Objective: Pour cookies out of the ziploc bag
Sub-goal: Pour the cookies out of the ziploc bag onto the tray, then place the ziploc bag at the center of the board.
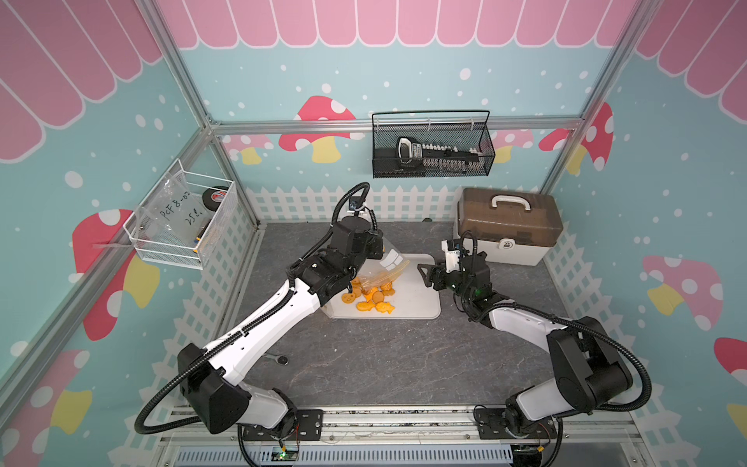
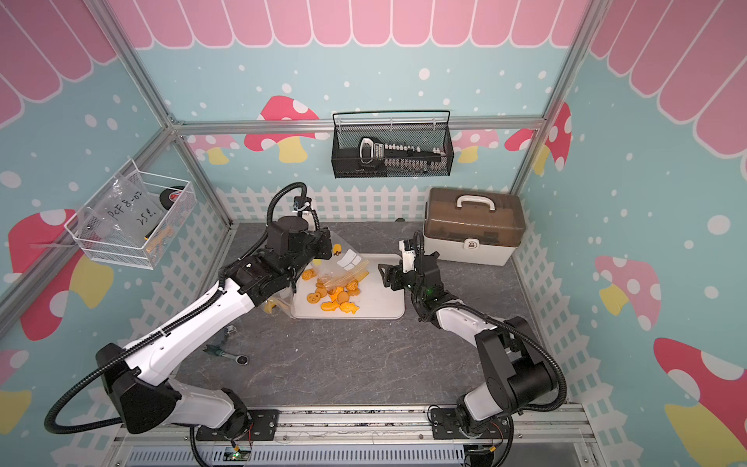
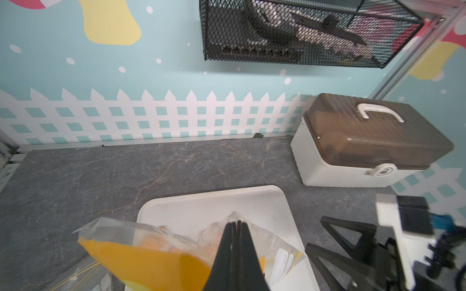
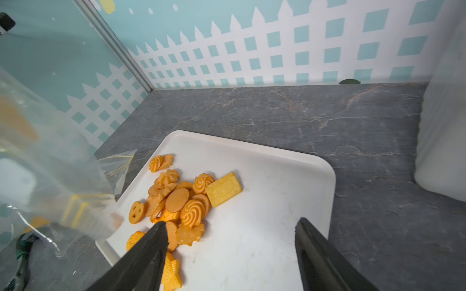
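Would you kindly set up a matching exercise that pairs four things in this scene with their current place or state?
Things:
1. left tool
2. right tool
3. small orange and yellow cookies
4. white storage box with translucent brown lid

Places or states:
A. heaped on the white rectangular tray
B. open, holding nothing
C. standing at the back of the grey table, lid closed
D. shut on the clear plastic ziploc bag

Pairs: 1-D, 2-B, 3-A, 4-C.
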### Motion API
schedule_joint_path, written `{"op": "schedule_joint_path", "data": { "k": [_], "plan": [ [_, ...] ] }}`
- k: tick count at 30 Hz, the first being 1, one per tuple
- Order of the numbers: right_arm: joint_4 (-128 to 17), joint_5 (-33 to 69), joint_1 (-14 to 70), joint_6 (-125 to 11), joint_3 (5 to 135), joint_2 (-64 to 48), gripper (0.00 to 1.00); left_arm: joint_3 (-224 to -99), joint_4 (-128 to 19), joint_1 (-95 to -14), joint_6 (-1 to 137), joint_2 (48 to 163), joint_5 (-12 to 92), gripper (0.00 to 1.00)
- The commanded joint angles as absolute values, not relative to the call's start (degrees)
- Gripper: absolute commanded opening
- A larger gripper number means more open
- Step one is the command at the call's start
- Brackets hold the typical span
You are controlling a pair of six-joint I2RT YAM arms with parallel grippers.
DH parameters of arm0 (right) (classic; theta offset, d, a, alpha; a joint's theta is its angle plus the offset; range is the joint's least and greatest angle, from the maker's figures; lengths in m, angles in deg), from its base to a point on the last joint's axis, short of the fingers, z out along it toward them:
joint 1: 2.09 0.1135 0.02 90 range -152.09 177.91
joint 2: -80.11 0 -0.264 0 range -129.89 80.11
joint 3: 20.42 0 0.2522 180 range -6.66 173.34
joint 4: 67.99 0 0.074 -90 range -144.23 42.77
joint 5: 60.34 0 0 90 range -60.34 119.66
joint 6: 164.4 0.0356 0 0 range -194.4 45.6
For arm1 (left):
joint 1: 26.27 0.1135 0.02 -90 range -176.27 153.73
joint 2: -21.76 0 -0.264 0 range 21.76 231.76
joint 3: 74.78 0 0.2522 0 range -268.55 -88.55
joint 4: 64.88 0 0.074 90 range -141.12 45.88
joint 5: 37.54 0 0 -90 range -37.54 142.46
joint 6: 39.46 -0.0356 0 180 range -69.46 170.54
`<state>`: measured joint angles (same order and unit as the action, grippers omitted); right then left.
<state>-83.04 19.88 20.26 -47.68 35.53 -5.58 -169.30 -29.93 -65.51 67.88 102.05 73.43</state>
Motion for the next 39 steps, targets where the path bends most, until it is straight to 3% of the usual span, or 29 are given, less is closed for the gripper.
{"op": "schedule_joint_path", "data": {
  "k": [1,14,29,39],
  "plan": [
    [-84.3,25.6,20.0,-48.4,33.6,-3.3,0.87,-165.7,-30.5,-67.9,69.6,99.0,73.1,0.0],
    [-83.0,30.4,17.7,-49.5,30.6,-0.3,0.91,-158.2,-33.2,-74.9,74.9,90.4,66.7,0.0],
    [-83.1,29.0,15.3,-49.1,29.5,0.7,0.91,-150.6,-29.3,-85.0,78.6,83.6,67.3,0.0],
    [-83.1,27.9,15.1,-48.7,29.7,0.1,0.91,-134.5,-35.7,-85.5,87.3,77.1,73.7,0.0]
  ]
}}
